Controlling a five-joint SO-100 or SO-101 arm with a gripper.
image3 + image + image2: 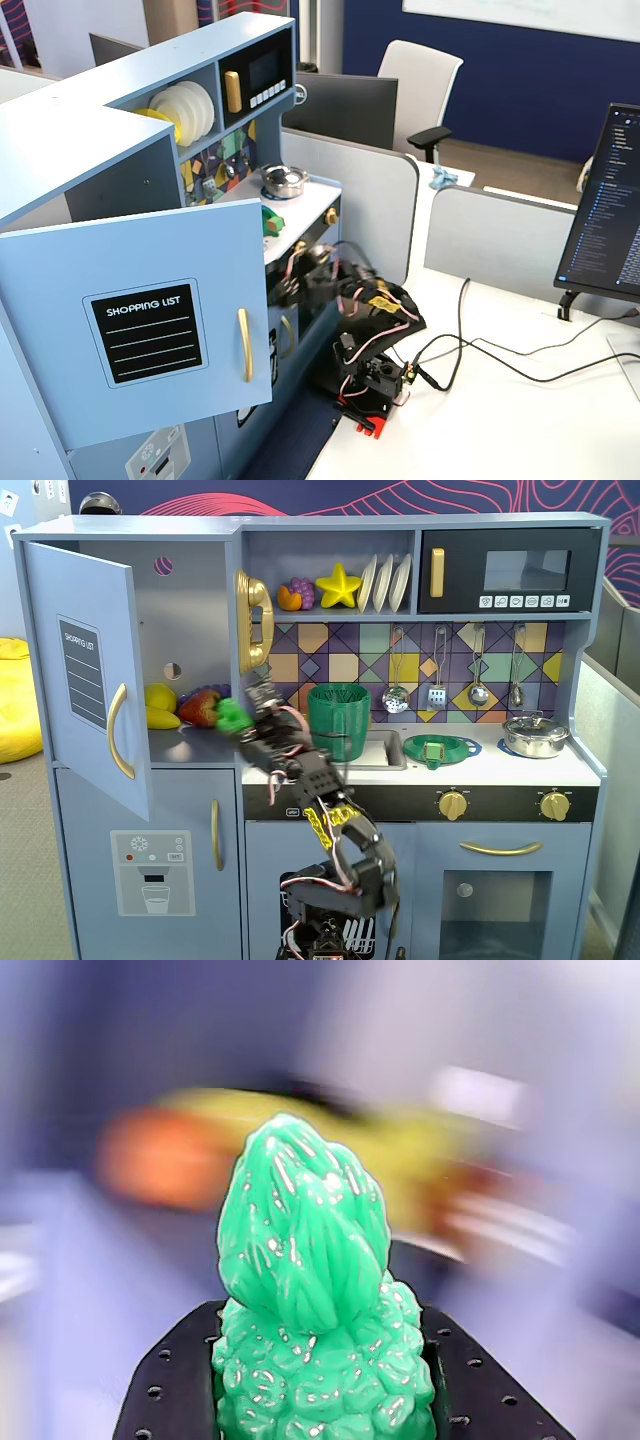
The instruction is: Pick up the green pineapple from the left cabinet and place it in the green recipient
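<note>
My gripper (238, 720) is shut on the green pineapple (232, 714), a small bright green bumpy toy. It holds the toy in the air at the right edge of the left cabinet's (190, 620) opening, just in front of the shelf. The cabinet door (85, 680) with the gold handle stands open to the left. In the wrist view the pineapple (305, 1290) fills the middle, clamped between both black fingers (175, 1385), crown pointing up. The green recipient (338, 722), a tall ribbed dark green bin, stands in the sink to the right of the gripper. In a fixed view the open door (150, 320) hides the gripper and pineapple.
A red strawberry (200, 706) and yellow fruit (160, 706) lie on the cabinet shelf behind the pineapple. A gold phone (255, 620) hangs above the gripper. A sink (378, 748), a flat green dish (440, 748) and a metal pot (535, 736) sit on the counter.
</note>
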